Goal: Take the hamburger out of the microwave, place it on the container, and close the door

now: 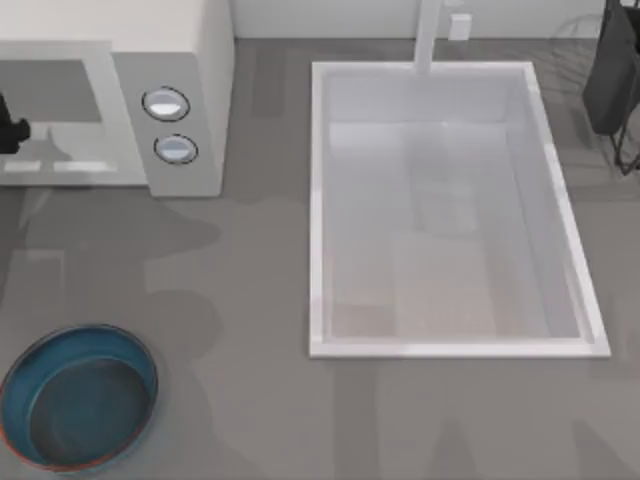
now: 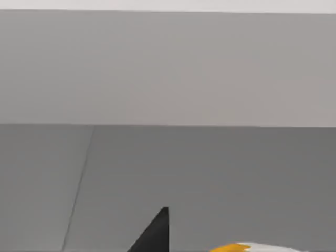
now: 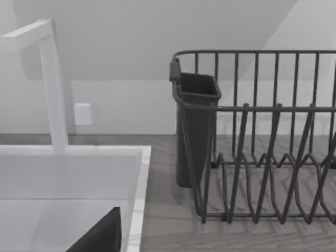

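Note:
The white microwave [image 1: 185,60] stands at the table's back left, its two round knobs facing the front and its cavity open on the left. My left gripper [image 1: 8,128] is at the mouth of that cavity, at the picture's left edge. In the left wrist view one dark finger [image 2: 156,232] points at the grey inner wall. Beside it shows the top of the hamburger [image 2: 247,247], white paper with an orange patch. The dark blue container [image 1: 80,397] with its reddish rim sits at the front left. The door is out of view.
A large white sink [image 1: 450,340] with a white faucet [image 1: 430,40] takes up the table's middle and right. A dark wire dish rack [image 3: 262,157] with a cutlery cup stands at the back right. One dark finger [image 3: 100,236] of my right gripper hangs near the sink's rim.

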{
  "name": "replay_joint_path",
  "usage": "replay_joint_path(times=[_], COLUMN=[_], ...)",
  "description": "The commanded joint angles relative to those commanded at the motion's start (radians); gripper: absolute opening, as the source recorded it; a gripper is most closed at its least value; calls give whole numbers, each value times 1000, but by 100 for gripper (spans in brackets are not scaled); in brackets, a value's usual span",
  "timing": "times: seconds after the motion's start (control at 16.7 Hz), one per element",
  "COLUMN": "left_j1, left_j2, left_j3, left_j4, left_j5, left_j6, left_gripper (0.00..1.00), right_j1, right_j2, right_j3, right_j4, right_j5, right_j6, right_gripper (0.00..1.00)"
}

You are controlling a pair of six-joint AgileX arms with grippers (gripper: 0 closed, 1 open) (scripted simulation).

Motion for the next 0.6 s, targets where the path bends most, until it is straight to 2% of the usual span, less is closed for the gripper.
replay_joint_path(times=[0.3,0.6], left_j1=[-82,-230], left_j2=[-11,-15], left_j3=[78,207], left_j4=[-213,-594], left_j5=[-87,-240], left_j6=[-234,-655], left_gripper=[0,0], right_j1=[0,0], right_j2=[0,0], right_j3=[0,0], right_j4=[0,0], right_j5=[0,0], right_j6=[0,0], right_gripper=[100,100])
